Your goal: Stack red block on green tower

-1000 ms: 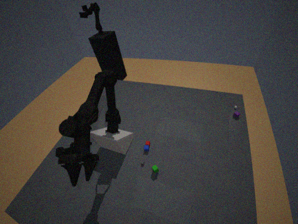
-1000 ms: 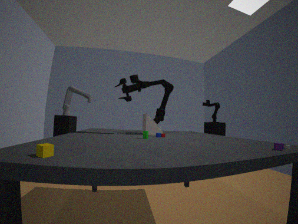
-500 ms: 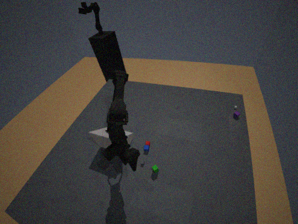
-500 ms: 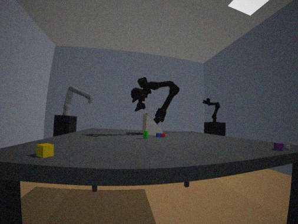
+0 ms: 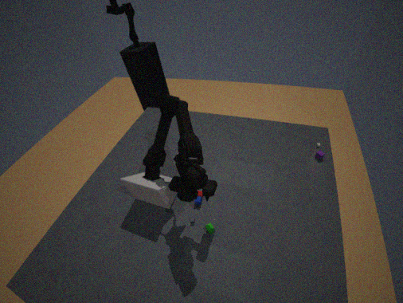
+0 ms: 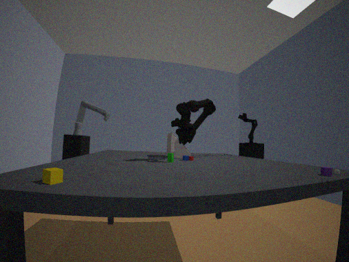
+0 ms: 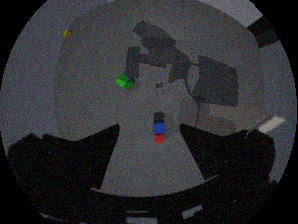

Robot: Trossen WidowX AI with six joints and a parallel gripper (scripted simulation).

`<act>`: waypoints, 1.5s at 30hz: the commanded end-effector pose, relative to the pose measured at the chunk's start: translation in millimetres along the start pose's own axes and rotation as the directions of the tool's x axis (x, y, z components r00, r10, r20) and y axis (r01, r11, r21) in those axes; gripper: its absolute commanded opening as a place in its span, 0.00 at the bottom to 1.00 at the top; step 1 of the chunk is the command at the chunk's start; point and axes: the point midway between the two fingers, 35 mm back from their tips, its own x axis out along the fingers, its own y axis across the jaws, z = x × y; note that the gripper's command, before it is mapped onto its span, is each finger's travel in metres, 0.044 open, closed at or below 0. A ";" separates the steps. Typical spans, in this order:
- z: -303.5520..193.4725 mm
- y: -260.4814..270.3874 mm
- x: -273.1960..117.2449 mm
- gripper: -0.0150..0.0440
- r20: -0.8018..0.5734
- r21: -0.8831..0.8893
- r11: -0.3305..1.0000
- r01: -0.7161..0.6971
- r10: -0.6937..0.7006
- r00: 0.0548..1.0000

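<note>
While over blocks, claw (image 5: 193, 190) wide, unladen.

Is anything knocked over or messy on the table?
Nothing stands out. The green tower stands upright, the red block sits right beside a blue block, and the open claw hovers above them.

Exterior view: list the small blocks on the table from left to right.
Yellow block → green tower → blue block → red block → purple block.
</note>
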 end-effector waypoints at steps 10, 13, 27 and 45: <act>-68.1 -20.5 15.5 1.00 -0.149 -0.195 0.973 0.122 -0.152 0.977; -68.3 -20.9 19.2 1.00 -0.149 -0.195 0.973 0.122 -0.152 0.977; -72.7 -27.3 56.3 1.00 -0.150 -0.196 0.973 0.121 -0.152 0.977; -76.7 -31.6 83.4 1.00 -0.151 -0.196 0.973 0.121 -0.152 0.977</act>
